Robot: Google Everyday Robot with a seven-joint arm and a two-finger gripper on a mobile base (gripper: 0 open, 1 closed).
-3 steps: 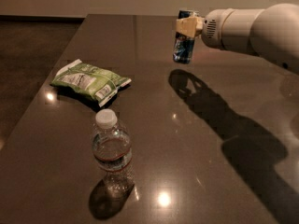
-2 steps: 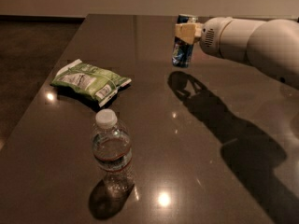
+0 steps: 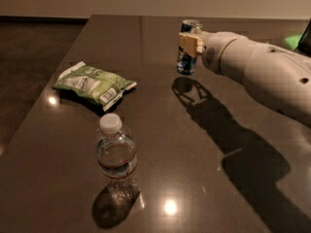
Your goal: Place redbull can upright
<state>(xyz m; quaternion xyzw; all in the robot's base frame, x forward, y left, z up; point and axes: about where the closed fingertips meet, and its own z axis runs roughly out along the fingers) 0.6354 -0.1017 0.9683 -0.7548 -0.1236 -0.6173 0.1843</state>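
The redbull can (image 3: 187,47) is upright, blue and silver with a silver top, held a little above the dark table (image 3: 160,144) near its far middle. My gripper (image 3: 190,43) is shut on the can from the right side, its beige finger (image 3: 188,42) across the can's upper half. The white arm (image 3: 257,72) reaches in from the right. The can's shadow lies on the table just below it.
A green snack bag (image 3: 93,84) lies flat at the left of the table. A clear water bottle (image 3: 116,158) with a white cap stands near the front. The table's left edge drops to a dark floor (image 3: 29,72).
The gripper with the can has moved slightly left and lower toward the table. The arm has come further into view. The bag and bottle have not moved.
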